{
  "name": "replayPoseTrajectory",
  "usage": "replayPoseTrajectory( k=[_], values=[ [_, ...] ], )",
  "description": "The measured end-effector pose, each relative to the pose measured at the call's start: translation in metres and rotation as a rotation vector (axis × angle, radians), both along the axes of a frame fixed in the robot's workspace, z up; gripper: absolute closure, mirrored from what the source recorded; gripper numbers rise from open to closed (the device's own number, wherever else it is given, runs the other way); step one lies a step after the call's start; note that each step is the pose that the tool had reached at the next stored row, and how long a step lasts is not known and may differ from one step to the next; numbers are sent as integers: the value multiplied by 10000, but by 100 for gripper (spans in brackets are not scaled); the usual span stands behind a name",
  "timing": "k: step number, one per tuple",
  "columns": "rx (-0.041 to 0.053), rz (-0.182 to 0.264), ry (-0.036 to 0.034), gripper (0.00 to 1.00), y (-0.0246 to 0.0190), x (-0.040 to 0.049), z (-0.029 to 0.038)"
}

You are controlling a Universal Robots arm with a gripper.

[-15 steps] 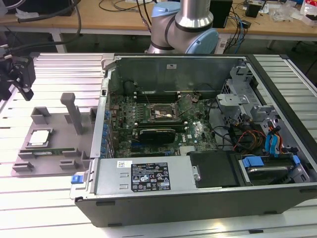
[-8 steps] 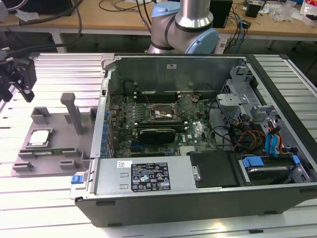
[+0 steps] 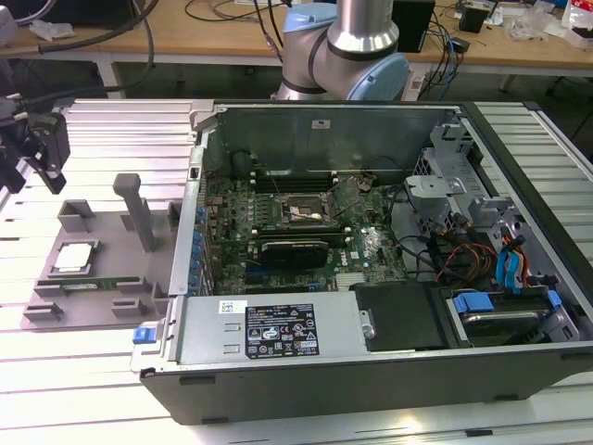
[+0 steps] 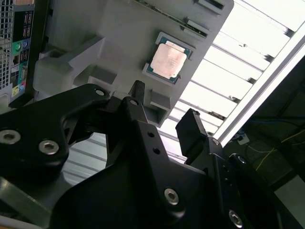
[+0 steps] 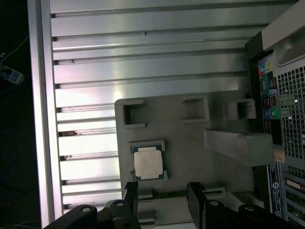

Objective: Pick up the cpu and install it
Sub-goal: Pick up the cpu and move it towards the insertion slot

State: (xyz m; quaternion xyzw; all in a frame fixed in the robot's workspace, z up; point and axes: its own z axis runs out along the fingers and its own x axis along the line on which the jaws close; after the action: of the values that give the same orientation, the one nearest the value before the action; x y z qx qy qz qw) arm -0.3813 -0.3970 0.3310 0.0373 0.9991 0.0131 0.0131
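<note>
- The hand (image 5: 163, 196) — black fingers (image 5: 131, 193) spread, nothing between them, hovering above the grey tray (image 5: 190, 157).
- The cpu (image 5: 149, 162) lies flat in its tray pocket — likely light, stiff, fragile underneath; grip opposite edges.
- Beyond, the slatted bench (image 5: 143, 47).

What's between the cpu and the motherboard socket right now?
In the exterior view, an upright grey post and the computer case's wall stand between the cpu and the socket.

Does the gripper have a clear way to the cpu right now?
Likely yes: the cpu lies uncovered on the tray, nothing over it, and the open gripper hangs apart from it with empty jaws.
</note>
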Motion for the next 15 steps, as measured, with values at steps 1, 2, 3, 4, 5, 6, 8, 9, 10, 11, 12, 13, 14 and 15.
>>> replayPoseTrajectory(
  k=[1, 2, 3, 4, 5, 6, 8, 9, 10, 11, 12, 13, 14, 15],
  values=[
    [0, 0, 0, 45, 0, 0, -8],
    [0, 0, 0, 45, 0, 0, -13],
    [0, 0, 1, 45, 0, 0, -19],
    [0, 0, 0, 45, 0, 0, -28],
    [-1, 0, 1, 45, 0, 0, -38],
    [0, 0, 0, 45, 0, 0, -45],
    [0, 0, 1, 45, 0, 0, -61],
    [0, 0, 1, 45, 0, 0, -71],
    [0, 0, 1, 45, 0, 0, -76],
    [-1, 0, 1, 45, 0, 0, -80],
    [0, -1, 1, 45, 0, 0, -88],
    [-1, 0, 0, 45, 0, 0, -91],
    [0, 0, 0, 45, 0, 0, -96],
    [0, 0, 1, 45, 0, 0, -103]
  ],
)
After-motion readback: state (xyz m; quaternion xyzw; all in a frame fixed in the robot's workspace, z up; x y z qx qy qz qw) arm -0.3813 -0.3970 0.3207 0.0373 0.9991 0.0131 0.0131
